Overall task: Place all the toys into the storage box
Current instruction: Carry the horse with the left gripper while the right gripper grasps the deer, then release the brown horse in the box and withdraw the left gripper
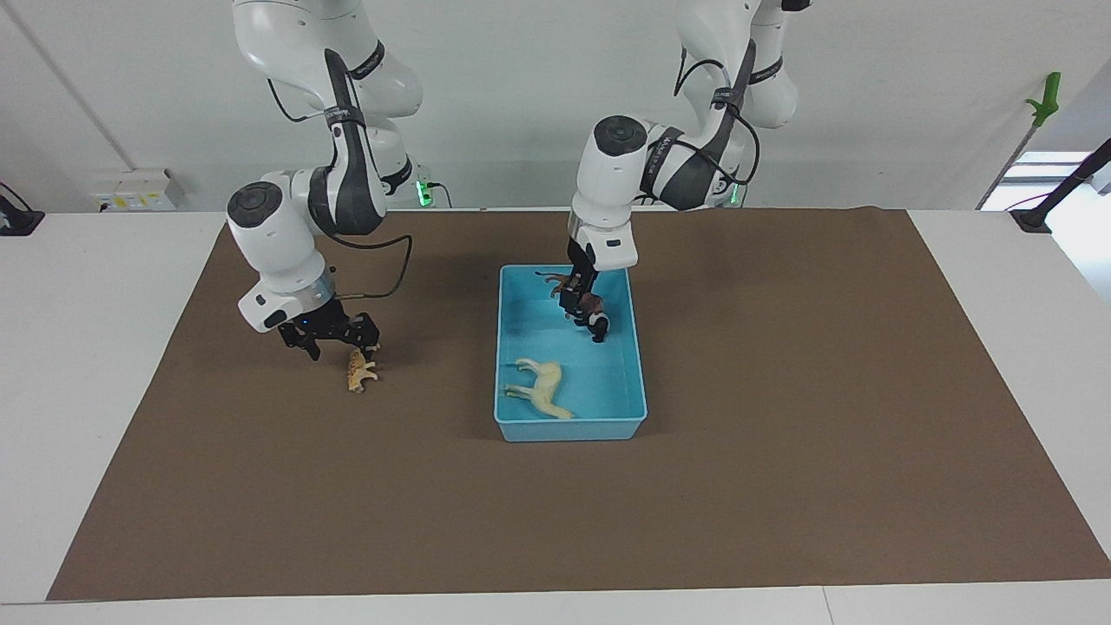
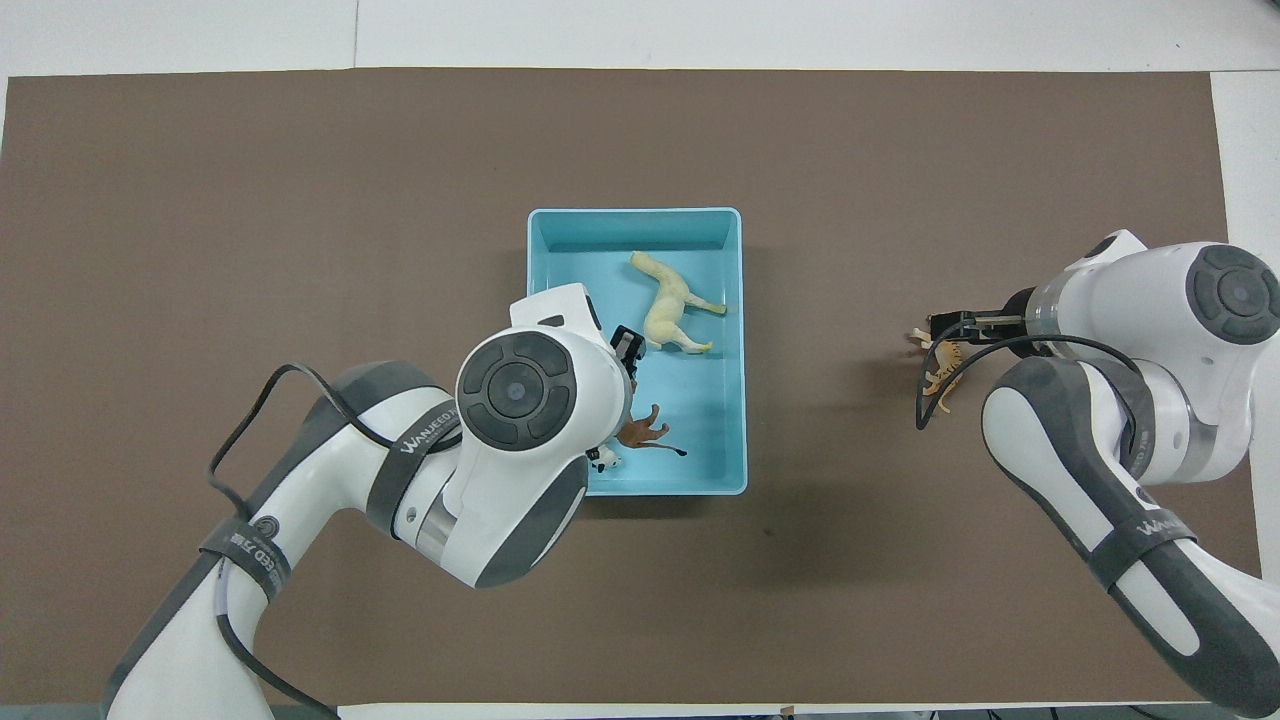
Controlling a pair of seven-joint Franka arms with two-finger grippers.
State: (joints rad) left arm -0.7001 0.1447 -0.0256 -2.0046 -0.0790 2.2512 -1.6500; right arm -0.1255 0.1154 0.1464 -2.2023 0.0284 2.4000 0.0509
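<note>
- My left gripper [image 1: 575, 299] hangs over the light blue plastic storage box [image 1: 511, 347], pinching the small brown lion figurine [image 1: 580, 297] above the black-and-white panda [image 1: 597, 324]; next, let go.
- Right gripper [image 1: 334, 334] straddles the orange striped tiger [image 1: 358, 371] on the mat, fingers apart; next, close.
- Cream horse [image 1: 540, 390] lies boxed.

Horse [image 1: 540, 389], panda [image 1: 597, 323], lion [image 1: 583, 300] in blue box [image 1: 568, 429]; tiger [image 1: 358, 370] on mat.
</note>
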